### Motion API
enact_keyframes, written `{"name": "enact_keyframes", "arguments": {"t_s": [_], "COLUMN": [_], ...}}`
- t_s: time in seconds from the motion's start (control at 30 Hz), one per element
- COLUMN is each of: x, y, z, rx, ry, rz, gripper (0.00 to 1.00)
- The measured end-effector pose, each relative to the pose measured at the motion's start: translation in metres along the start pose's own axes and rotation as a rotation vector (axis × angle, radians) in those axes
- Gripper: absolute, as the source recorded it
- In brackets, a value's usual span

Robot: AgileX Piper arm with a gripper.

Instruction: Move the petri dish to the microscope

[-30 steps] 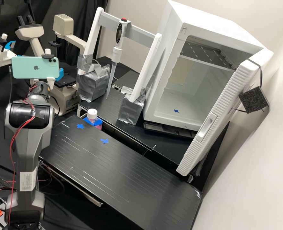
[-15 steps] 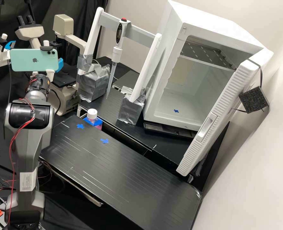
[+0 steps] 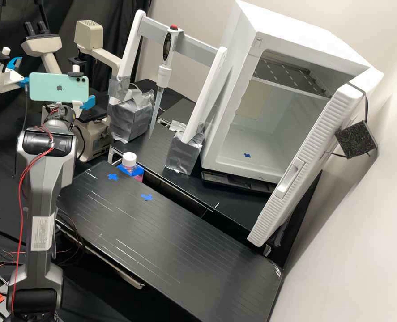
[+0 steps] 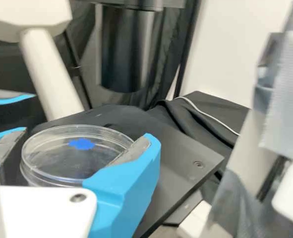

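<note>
Behind the phone mounted on the arm, one blue finger of my gripper (image 3: 88,102) shows in the high view, beside the microscope's dark stage (image 3: 89,112). In the wrist view my gripper (image 4: 87,136) is shut on the clear petri dish (image 4: 62,158), one finger at either side of its rim. The dish lies level over the black microscope stage (image 4: 178,151); whether it touches the stage I cannot tell. A blue mark (image 4: 82,144) is visible through the clear dish.
The microscope's dark cylinder (image 4: 124,49) hangs above the stage. Close by stand the taped box (image 3: 132,117) and the pipette stand's white post (image 3: 129,51). A white-capped bottle (image 3: 129,161) stands at the bench edge, with the open incubator (image 3: 252,156) farther right.
The arm first rose a little in the high view, then swung to the right. My gripper and the phone moved with it, closer to the microscope's stage.
</note>
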State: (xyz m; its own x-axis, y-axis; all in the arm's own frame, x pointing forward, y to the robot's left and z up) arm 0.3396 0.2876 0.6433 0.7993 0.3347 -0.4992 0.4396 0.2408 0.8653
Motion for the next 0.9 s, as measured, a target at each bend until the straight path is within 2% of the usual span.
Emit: {"name": "enact_keyframes", "arguments": {"t_s": [0.17,0.27,0.4,0.5,0.67,0.9], "x": [0.012,0.02,0.03,0.035,0.044,0.05], "y": [0.0,-0.002,-0.005,-0.003,-0.008,-0.008], "z": [0.001,0.002,0.003,0.002,0.007,0.009], "rx": [0.014,-0.007,-0.01,-0.047,-0.067,-0.063], "ry": [-0.015,-0.019,-0.031,-0.027,-0.052,-0.073], "rz": [-0.005,-0.01,-0.013,-0.002,-0.001,0.009], "gripper": [0.0,0.0,0.0,0.0,0.0,0.0]}}
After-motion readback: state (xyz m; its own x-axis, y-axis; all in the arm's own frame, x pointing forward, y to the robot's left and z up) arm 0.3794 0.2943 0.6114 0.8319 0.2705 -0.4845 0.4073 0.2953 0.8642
